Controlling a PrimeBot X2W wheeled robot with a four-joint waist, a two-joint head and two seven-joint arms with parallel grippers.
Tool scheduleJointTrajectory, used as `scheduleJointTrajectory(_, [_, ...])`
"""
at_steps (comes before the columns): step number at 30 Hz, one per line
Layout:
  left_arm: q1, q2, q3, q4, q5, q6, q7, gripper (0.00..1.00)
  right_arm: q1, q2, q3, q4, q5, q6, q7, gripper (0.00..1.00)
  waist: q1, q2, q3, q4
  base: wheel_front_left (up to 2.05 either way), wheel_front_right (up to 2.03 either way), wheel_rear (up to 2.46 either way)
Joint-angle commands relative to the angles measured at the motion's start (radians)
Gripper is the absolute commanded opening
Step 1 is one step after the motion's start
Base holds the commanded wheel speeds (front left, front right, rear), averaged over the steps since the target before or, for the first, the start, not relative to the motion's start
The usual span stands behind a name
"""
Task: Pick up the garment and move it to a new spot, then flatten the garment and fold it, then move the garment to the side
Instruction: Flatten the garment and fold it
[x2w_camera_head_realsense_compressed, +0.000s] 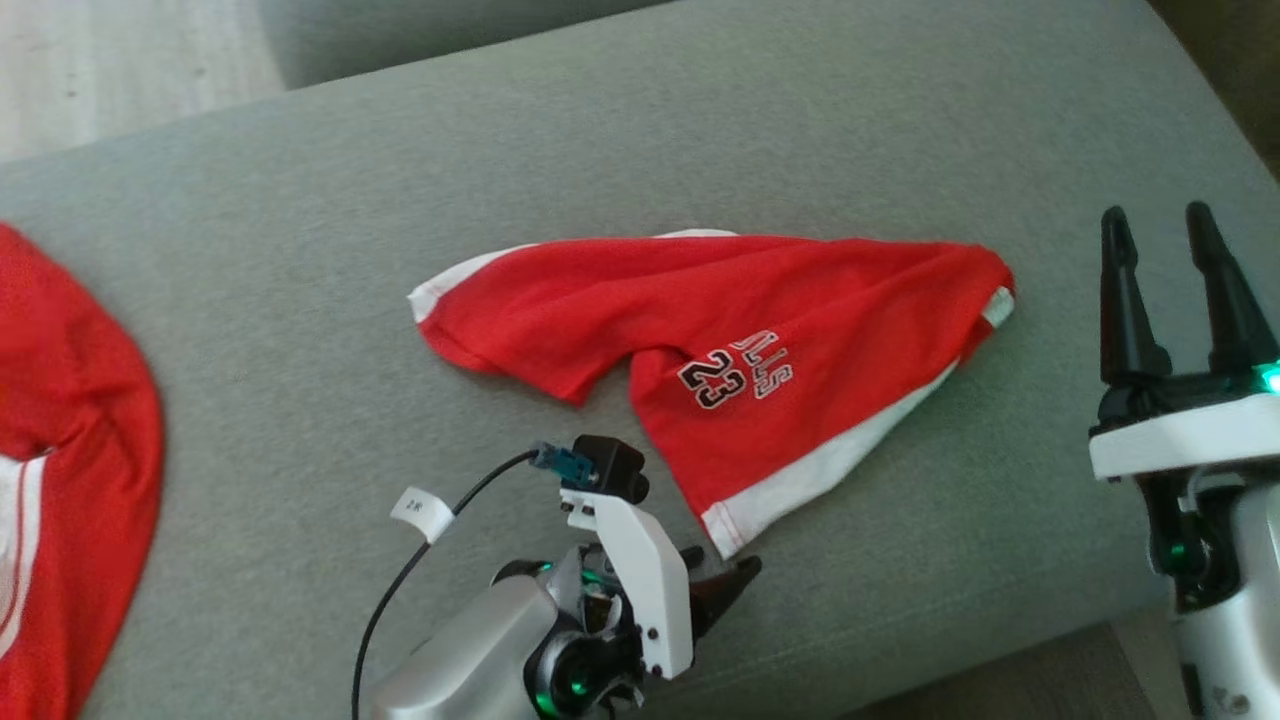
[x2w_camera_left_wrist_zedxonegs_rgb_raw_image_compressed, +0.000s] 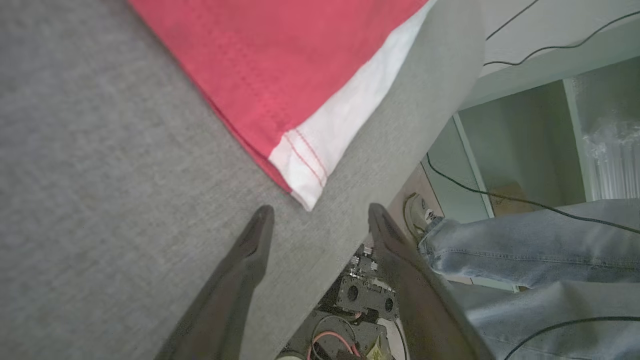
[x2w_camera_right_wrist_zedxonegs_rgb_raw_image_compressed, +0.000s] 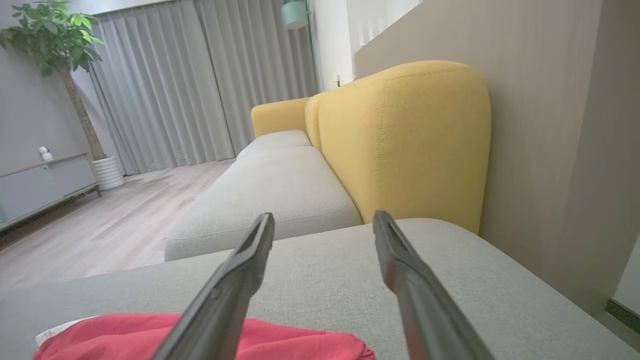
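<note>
Left gripper (x2w_camera_head_realsense_compressed: 722, 580): jaws wide apart, empty, at near edge of grey fabric cushion (x2w_camera_head_realsense_compressed: 300, 300). Red jersey shorts with white trim (x2w_camera_head_realsense_compressed: 600, 310) lie mid-cushion; their near white-hemmed corner sits just beyond the fingertips, clear of both. Right gripper (x2w_camera_head_realsense_compressed: 1157, 225): spread, empty, right of shorts.

A grey upholstered seat (x2w_camera_head_realsense_compressed: 300, 330) spreads across the head view, with pale wood floor (x2w_camera_head_realsense_compressed: 110, 70) at eleven o'clock. In the right wrist view, a yellow backrest (x2w_camera_right_wrist_zedxonegs_rgb_raw_image_compressed: 405, 140) rises at one o'clock behind a second grey cushion (x2w_camera_right_wrist_zedxonegs_rgb_raw_image_compressed: 275, 190). Grey curtains (x2w_camera_right_wrist_zedxonegs_rgb_raw_image_compressed: 200, 85) hang at eleven o'clock. A potted tree (x2w_camera_right_wrist_zedxonegs_rgb_raw_image_compressed: 55, 40) stands at ten, a low grey cabinet (x2w_camera_right_wrist_zedxonegs_rgb_raw_image_compressed: 45, 185) at nine and a taupe wall (x2w_camera_right_wrist_zedxonegs_rgb_raw_image_compressed: 560, 125) at three.
</note>
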Motion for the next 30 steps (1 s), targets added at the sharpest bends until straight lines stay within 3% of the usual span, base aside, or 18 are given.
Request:
scheduleJointTrajectory(1, [-0.058,0.0,0.011,-0.005,-0.02,0.014,-0.026,1.0,-0.038,-0.008,0.018,-0.038,-0.009,-0.001,-0.004,1.0,0.0,0.0,0.011,-0.025,0.0,0.0,0.0])
scheduleJointTrajectory(9, [-0.131,0.0,-0.073,0.088,-0.131,0.035,-0.109,0.98,-0.037,0.0,0.019,-0.034,-0.012,-0.001,-0.007,1.0,0.0,0.0,0.015,-0.043,0.0,0.0,0.0])
scheduleJointTrajectory(11, [-0.147,0.0,-0.094,0.1,-0.157,0.035,-0.129,0.0,-0.037,0.001,0.019,-0.031,-0.013,-0.001,-0.006,1.0,0.0,0.0,0.014,-0.04,0.0,0.0,0.0])
scheduleJointTrajectory(16, [-0.184,0.0,-0.144,0.116,-0.198,0.023,-0.176,0.0,-0.033,0.001,0.012,-0.027,-0.018,-0.001,-0.004,1.0,0.0,0.0,-0.003,-0.009,0.0,0.0,0.0])
scheduleJointTrajectory(22, [-0.216,0.002,-0.16,0.093,-0.238,0.003,-0.201,0.0,-0.002,-0.006,0.005,-0.027,-0.014,-0.001,0.005,1.0,0.0,0.0,-0.062,0.074,0.0,0.0,0.0])
scheduleJointTrajectory(26, [-0.227,0.044,-0.157,0.06,-0.239,-0.016,-0.183,0.0,0.022,-0.011,0.002,-0.028,-0.009,-0.001,0.011,1.0,0.0,0.0,-0.098,0.124,0.0,0.0,0.0])
scheduleJointTrajectory(30, [-0.196,0.152,-0.135,-0.009,-0.275,-0.013,-0.131,0.0,0.063,-0.009,-0.011,-0.033,-0.012,-0.001,0.025,1.0,0.0,0.0,-0.129,0.177,0.0,0.0,0.0])
